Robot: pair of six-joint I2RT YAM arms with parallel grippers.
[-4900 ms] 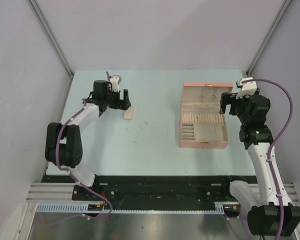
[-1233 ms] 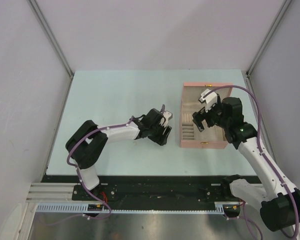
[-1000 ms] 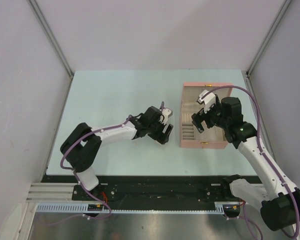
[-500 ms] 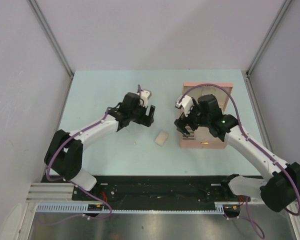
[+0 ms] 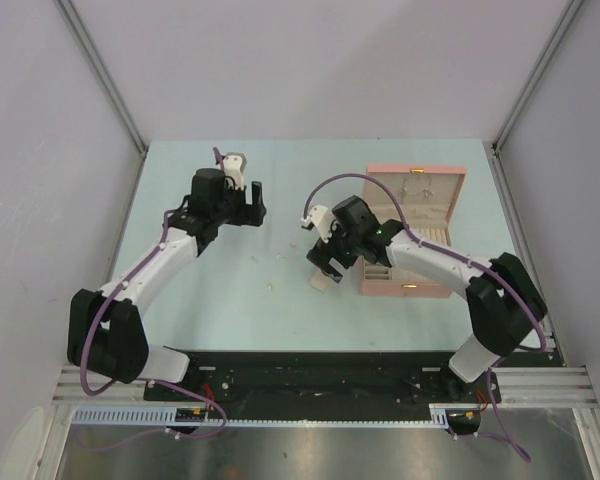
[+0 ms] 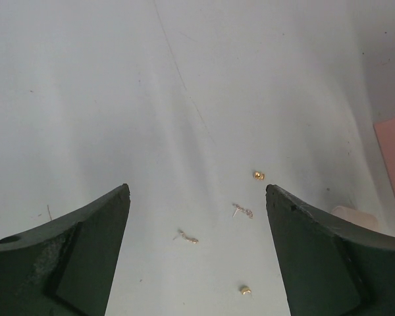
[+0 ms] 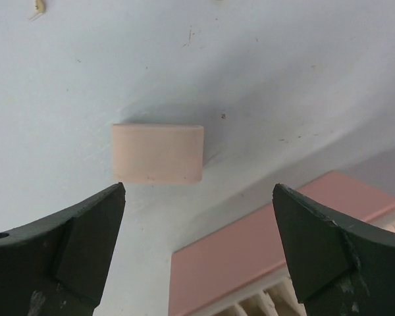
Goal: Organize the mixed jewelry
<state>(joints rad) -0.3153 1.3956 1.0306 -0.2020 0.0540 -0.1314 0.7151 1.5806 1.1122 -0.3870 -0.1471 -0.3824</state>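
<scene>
A box (image 5: 408,291) is set on the right half of the table (image 5: 220,305), with its opened lid (image 5: 420,188) on the far side. Just left of the box's near left corner, and apart from it, a small block (image 7: 158,153) is laid flat on the table, below the right gripper (image 7: 199,191). Tiny pieces (image 6: 242,210) are scattered on the table left of the block, between it and the left gripper (image 5: 242,205), which is placed toward the far left.

No legible text, label, brand, number or sign anywhere
</scene>
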